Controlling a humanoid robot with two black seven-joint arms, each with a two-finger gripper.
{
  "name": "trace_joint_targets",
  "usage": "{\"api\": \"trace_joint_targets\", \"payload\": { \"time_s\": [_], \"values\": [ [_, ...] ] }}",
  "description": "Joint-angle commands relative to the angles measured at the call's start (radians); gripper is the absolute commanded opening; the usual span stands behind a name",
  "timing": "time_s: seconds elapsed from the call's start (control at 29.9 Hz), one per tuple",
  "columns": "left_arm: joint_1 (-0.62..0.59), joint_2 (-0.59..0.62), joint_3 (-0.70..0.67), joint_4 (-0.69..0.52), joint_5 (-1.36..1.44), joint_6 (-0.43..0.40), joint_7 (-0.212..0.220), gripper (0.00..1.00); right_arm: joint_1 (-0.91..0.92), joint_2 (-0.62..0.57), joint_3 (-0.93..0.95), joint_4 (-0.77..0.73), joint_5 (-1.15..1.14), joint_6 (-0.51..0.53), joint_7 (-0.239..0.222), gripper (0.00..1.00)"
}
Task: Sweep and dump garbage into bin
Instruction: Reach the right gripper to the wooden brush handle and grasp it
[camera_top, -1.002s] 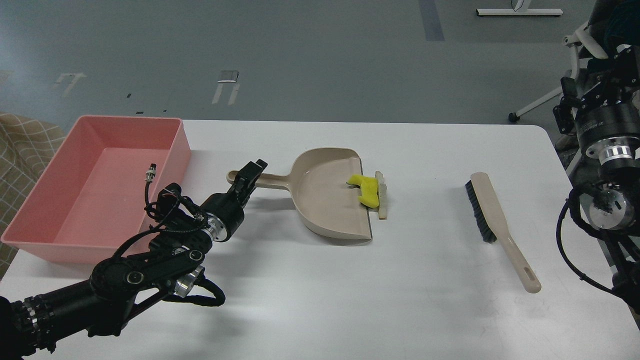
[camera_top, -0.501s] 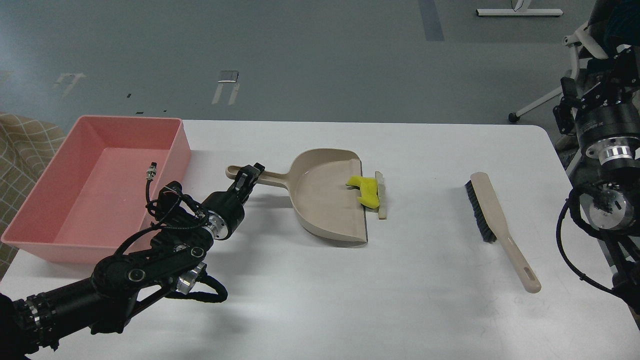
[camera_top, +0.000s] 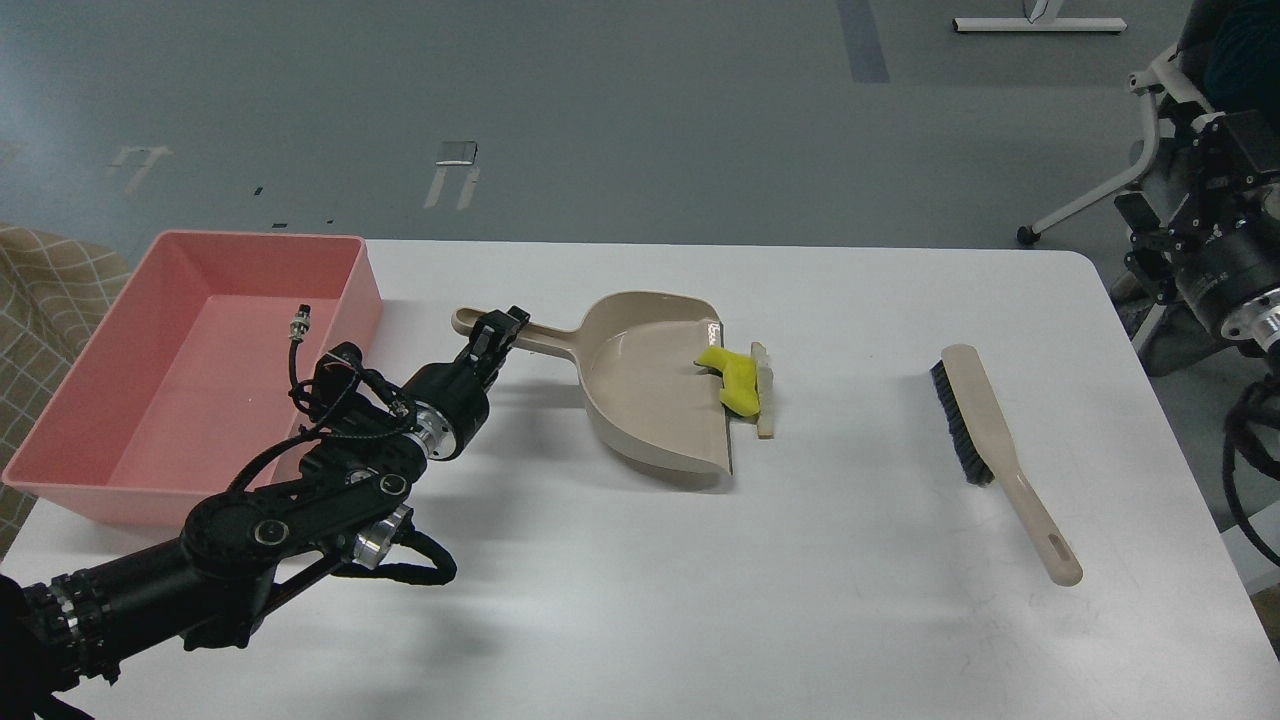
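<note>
The beige dustpan (camera_top: 645, 385) lies mid-table with its mouth facing right. My left gripper (camera_top: 497, 336) is shut on its long handle, and the pan looks tipped slightly. The garbage sits at the pan's mouth: a yellow crumpled scrap (camera_top: 735, 378) rests on the lip, and a pale beige strip (camera_top: 764, 400) lies just outside it on the table. The pink bin (camera_top: 362, 290) stands at the table's left, beside my left arm. Only parts of my right arm (camera_top: 1225, 275) show at the right edge; its gripper is in view past the table's far right corner.
A beige brush with black bristles (camera_top: 975, 420) lies on the right of the white table (camera_top: 850, 620), its handle pointing toward the front. A loose cable connector (camera_top: 297, 330) on my left arm stands up over the bin. Chair legs (camera_top: 1090, 195) show past the table's right corner.
My left gripper has moved up to the dustpan's handle and shut on it. The pan has shifted a little left and tipped. The right arm has drawn back toward the right edge.
</note>
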Motion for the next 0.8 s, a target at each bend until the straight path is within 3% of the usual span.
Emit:
{"api": "trace_joint_targets", "payload": {
  "time_s": [0.0,0.17,0.3,0.6,0.77],
  "values": [
    [0.0,-0.009,0.0,0.0,0.003,0.0,0.0,0.0,0.006,-0.157,-0.156,0.12,-0.007,0.001,-0.004,1.0],
    [-0.005,-0.014,0.0,0.0,0.003,0.0,0.0,0.0,0.006,-0.333,-0.304,0.292,-0.056,0.001,-0.004,1.0],
    [-0.005,-0.015,0.0,0.001,0.003,-0.002,-0.001,0.0,-0.003,-0.438,-0.407,0.413,-0.234,0.001,-0.005,0.99],
    [-0.005,-0.014,0.0,0.0,0.003,-0.002,-0.001,0.0,-0.002,-0.475,-0.522,0.429,-0.45,0.006,-0.003,1.0],
    [-0.005,-0.014,0.0,0.0,0.003,-0.002,-0.003,0.0,-0.006,-0.47,-0.523,0.414,-0.567,0.06,-0.008,0.99]
  ]
}}
